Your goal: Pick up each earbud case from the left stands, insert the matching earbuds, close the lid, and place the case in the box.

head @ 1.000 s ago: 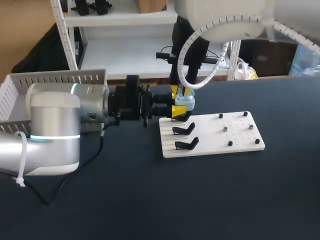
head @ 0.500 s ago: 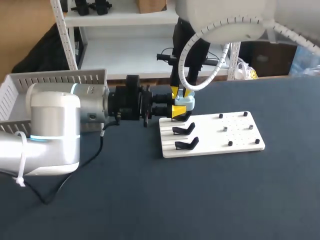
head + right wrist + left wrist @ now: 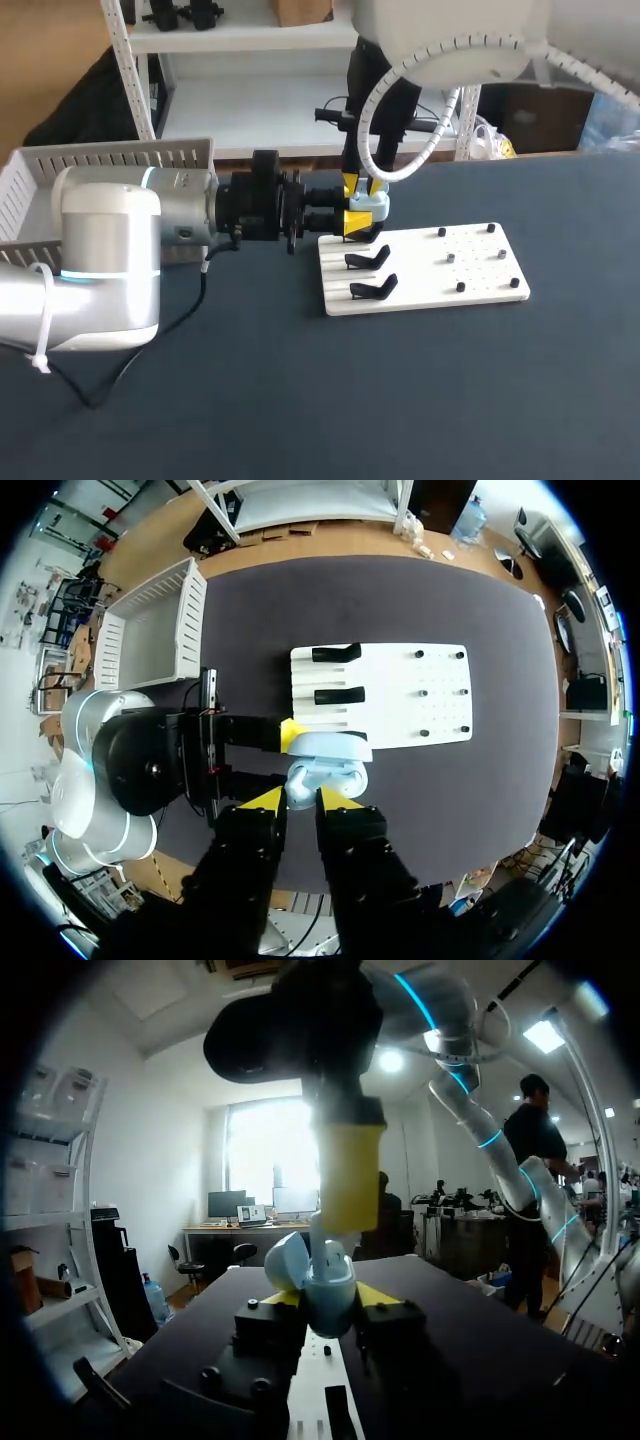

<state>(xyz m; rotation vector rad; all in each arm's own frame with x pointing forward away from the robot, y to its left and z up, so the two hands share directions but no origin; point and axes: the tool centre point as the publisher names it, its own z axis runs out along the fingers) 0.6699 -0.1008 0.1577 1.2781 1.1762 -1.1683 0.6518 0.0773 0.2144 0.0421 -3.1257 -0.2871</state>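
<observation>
One case (image 3: 328,765), lid open, is sitting clamped in the left gripper (image 3: 330,1298); the right gripper (image 3: 300,798) is hovering at it, grip impossible to tell; lid closing and placing in the box (image 3: 100,158) are pending.

Left arm (image 3: 110,250): a rounded silver-grey joint housing ringed by a cyan light band (image 3: 100,273). Ahead of the housing come black cylindrical wrist sections (image 3: 265,205), then a black left gripper (image 3: 352,204) with yellow fingertips. Below the housing a black cable (image 3: 202,285) trails, and a white cable tie (image 3: 42,335) loops the link. Right arm (image 3: 450,30): a pale grey shell with a ribbed white conduit (image 3: 372,100) and a black right gripper (image 3: 300,800).
</observation>
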